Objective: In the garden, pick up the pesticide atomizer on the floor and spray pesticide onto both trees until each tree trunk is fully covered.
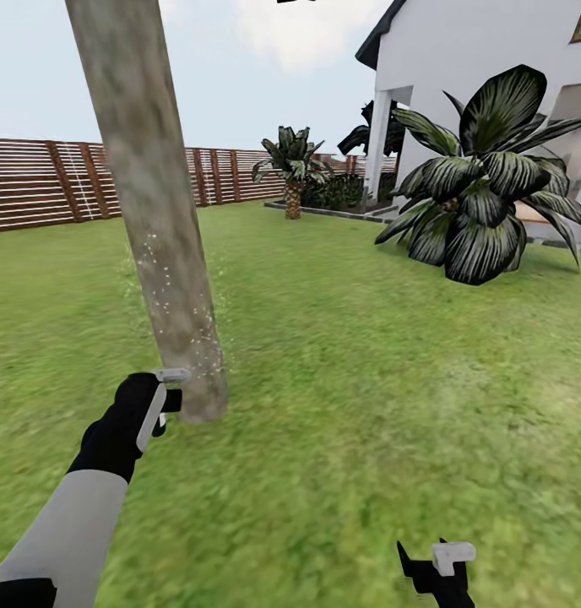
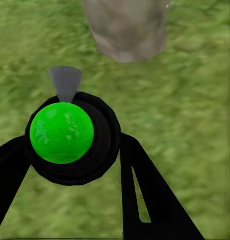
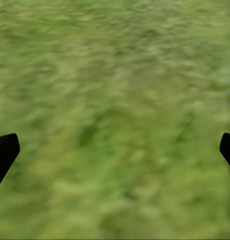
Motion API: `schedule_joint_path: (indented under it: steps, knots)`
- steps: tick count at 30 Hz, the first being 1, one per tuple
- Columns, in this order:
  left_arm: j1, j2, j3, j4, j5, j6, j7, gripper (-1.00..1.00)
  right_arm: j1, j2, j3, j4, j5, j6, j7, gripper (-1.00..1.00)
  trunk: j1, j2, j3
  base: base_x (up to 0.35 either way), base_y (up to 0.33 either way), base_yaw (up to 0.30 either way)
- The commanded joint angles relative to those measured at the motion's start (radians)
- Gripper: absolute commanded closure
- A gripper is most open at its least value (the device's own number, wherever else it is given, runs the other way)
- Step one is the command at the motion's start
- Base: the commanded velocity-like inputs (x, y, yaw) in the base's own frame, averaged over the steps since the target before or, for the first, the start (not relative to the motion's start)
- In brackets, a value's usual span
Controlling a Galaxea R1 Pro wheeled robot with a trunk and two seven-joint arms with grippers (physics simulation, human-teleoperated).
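Your left gripper (image 2: 74,165) has its fingers closed around the pesticide atomizer (image 2: 62,132), the green ball of its body seated in the black ring between them and its grey nozzle (image 2: 65,82) pointing toward the base of the tree trunk (image 1: 151,194). In the head view the left gripper sits low, just beside the foot of that trunk, and pale specks are scattered over the bark from about mid-height down to the grass (image 1: 366,380), so the spray appears to be landing there. To do this step well, keep the nozzle aimed squarely at the bark rather than at the lawn beside it, and sweep slowly upward: the upper stretch of the trunk shows no specks that I can make out, so by my judgement it is likely still uncovered. Stay close enough that the spray lands on the wood, but do not let the nozzle touch it. Hold the wrist steady so the atomizer does not twist in the grip. Your right gripper (image 3: 115,145) hangs over bare grass with its fingers spread wide and nothing between them; leave it low and out of the way. The palm (image 1: 292,173) by the fence (image 1: 37,181) may be the second tree, though I cannot tell.
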Motion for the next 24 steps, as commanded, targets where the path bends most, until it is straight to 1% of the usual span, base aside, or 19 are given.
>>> schedule_joint_path:
  steps: [1,5,10,14,19,21,24]
  knots:
    - [0.011,0.0,0.0,0.009,-0.003,-0.002,0.0,1.0,0.0,0.0,0.0,0.0,0.0,0.0,0.0,-1.0,0.0,0.0,0.0,0.173,-0.226,0.232]
    - [0.026,-0.001,0.0,0.029,-0.003,-0.02,0.0,1.0,0.0,0.0,0.0,0.0,0.0,0.0,0.0,-1.0,0.0,0.0,0.0,0.142,-0.232,0.268]
    - [0.026,-0.003,0.0,0.031,0.0,-0.023,0.001,1.0,0.0,0.0,0.0,0.0,0.0,0.0,0.0,-1.0,0.0,0.0,0.0,0.021,-0.264,0.257]
    - [0.026,-0.011,0.001,0.03,0.001,-0.023,0.001,1.0,0.0,0.0,0.0,0.0,0.0,0.0,0.0,-1.0,0.0,0.0,0.0,0.066,-0.262,0.044]
    - [0.026,-0.01,0.001,0.03,0.003,-0.023,0.001,1.0,0.0,0.0,0.0,0.0,0.0,0.0,0.0,-1.0,0.0,0.0,0.0,0.225,-0.192,0.002]
    - [0.026,-0.011,0.003,0.03,0.003,-0.023,0.001,1.0,0.0,0.0,0.0,0.0,0.0,0.0,0.0,-1.0,0.0,0.0,0.0,0.226,-0.151,0.0]
    - [0.026,-0.014,0.0,0.027,0.005,-0.023,0.001,1.0,0.0,0.0,0.0,0.0,0.0,0.0,0.0,-1.0,0.0,0.0,0.0,0.054,-0.028,0.0]
